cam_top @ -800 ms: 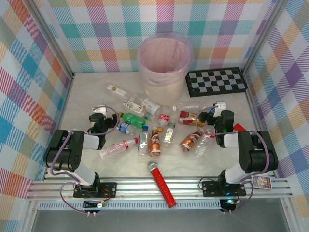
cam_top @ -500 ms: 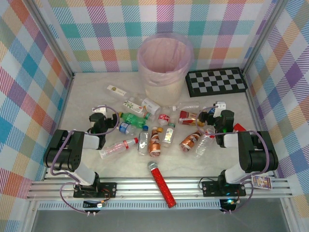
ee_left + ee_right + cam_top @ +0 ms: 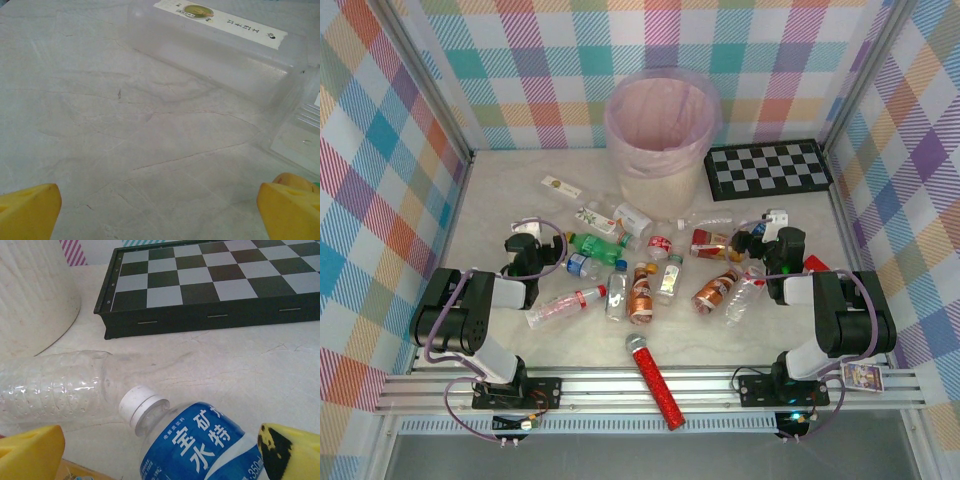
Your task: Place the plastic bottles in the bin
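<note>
Several plastic bottles lie scattered mid-table, among them a green one (image 3: 597, 243), a brown one (image 3: 640, 295) and a clear one with a red label (image 3: 565, 304). The cream bin (image 3: 662, 130) with its pink bag stands behind them. My left gripper (image 3: 525, 236) (image 3: 160, 215) is open over bare tabletop, and a clear bottle with a white label (image 3: 215, 45) lies ahead of it. My right gripper (image 3: 775, 224) (image 3: 160, 455) is open, its yellow fingertips (image 3: 30, 452) wide apart around a blue-labelled, white-capped bottle (image 3: 200, 445). A clear ribbed bottle (image 3: 50, 385) lies just beyond that one.
A black-and-white checkerboard (image 3: 770, 168) (image 3: 210, 285) lies at the back right beside the bin wall (image 3: 30, 295). A red glittery microphone (image 3: 655, 385) rests near the front rail. Checked walls enclose the table on three sides.
</note>
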Controlling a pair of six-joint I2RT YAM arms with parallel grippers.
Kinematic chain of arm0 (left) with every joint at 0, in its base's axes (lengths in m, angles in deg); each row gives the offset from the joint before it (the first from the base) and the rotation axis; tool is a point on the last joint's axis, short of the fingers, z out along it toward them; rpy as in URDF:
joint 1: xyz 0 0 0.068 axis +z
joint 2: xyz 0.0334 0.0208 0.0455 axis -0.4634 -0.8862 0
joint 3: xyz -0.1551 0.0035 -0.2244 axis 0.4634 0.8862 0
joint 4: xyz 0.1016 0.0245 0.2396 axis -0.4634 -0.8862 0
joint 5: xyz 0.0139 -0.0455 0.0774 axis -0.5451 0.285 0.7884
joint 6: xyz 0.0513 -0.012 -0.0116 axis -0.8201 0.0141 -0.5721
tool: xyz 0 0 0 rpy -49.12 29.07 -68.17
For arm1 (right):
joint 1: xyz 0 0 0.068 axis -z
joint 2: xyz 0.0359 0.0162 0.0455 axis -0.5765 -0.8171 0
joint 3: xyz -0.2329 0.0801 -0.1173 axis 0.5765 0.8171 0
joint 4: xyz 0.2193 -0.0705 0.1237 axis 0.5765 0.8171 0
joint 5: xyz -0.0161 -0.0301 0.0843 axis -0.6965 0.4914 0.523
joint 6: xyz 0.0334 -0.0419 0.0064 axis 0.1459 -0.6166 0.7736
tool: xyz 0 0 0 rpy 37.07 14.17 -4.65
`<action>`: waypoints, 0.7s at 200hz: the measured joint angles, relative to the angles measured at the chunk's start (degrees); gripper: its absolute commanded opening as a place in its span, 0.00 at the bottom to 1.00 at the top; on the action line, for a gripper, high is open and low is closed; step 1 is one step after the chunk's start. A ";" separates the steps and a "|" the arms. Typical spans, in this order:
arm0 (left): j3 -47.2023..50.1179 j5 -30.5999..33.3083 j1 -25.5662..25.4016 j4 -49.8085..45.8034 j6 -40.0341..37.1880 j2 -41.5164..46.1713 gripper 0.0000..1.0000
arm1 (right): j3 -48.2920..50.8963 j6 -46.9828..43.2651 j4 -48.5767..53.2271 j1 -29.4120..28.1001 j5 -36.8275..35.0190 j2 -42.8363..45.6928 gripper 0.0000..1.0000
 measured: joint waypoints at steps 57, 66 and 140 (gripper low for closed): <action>-0.28 -1.57 0.39 -2.14 -0.02 0.96 1.00 | -0.70 0.42 2.19 0.00 -0.79 0.68 0.99; -0.37 -1.73 0.48 -4.22 0.00 2.86 1.00 | -1.66 0.79 5.75 0.00 -1.75 2.36 0.99; -17.11 -3.02 0.31 -35.56 7.43 29.46 1.00 | -24.52 13.33 55.58 0.11 -7.61 22.14 0.99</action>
